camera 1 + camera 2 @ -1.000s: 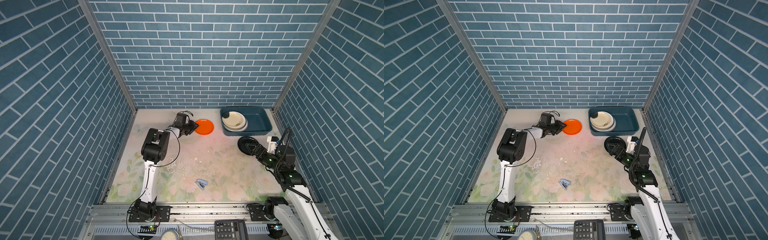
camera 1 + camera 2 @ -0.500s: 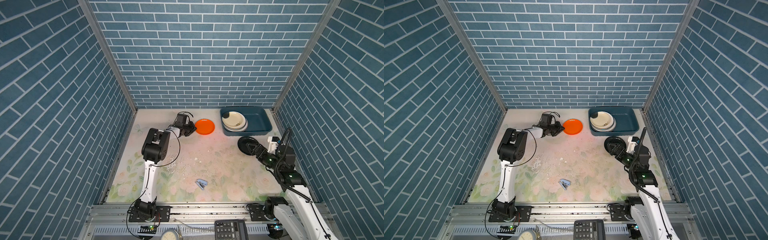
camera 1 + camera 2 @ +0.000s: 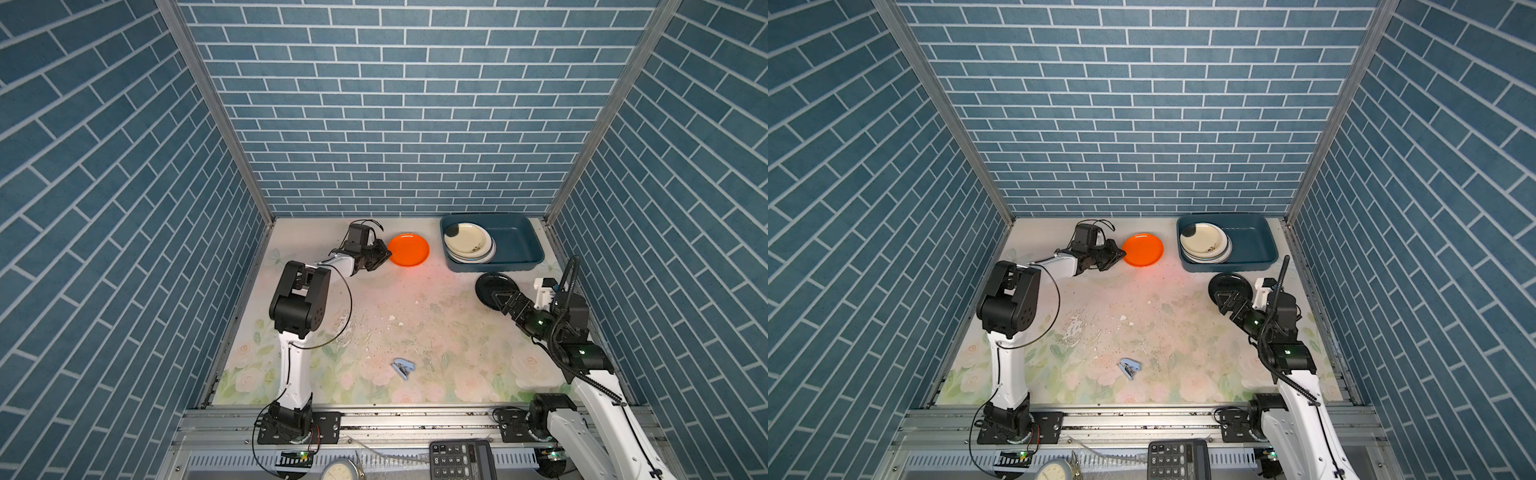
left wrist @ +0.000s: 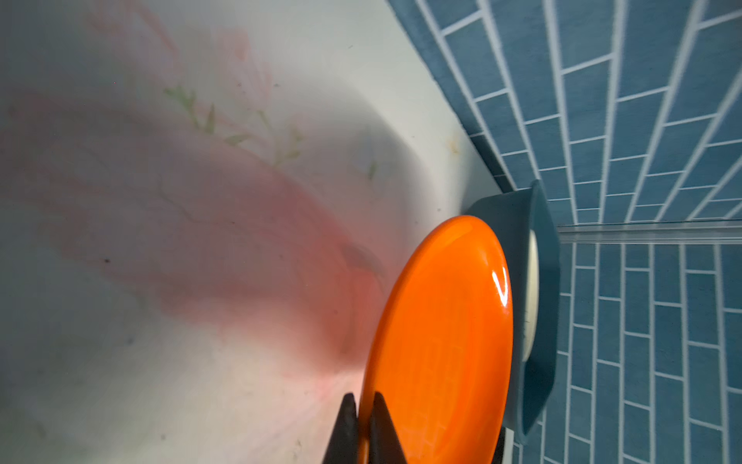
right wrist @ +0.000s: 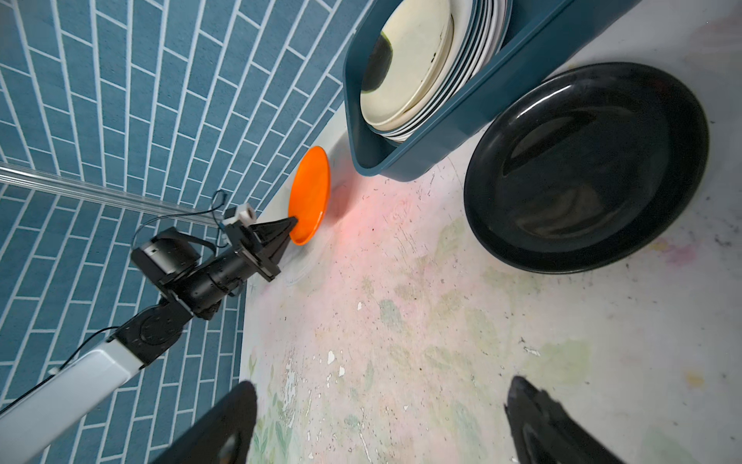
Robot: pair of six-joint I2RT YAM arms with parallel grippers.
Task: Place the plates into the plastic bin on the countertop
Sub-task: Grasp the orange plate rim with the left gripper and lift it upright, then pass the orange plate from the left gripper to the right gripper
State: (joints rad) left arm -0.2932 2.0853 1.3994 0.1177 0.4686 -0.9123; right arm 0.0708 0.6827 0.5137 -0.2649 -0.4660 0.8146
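Left wrist view shows left fingers (image 4: 346,432) clamping orange plate (image 4: 437,341) at its rim; right fingers (image 5: 227,426) gape, seemingly clear of black plate (image 5: 582,168).

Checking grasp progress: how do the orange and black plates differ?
The orange plate is pinched at its rim by the shut left gripper; the black plate lies ungripped, with the right gripper open just short of it. Orange sits left of the plastic bin, black in front of it. Both are round, shallow, and outside the bin.
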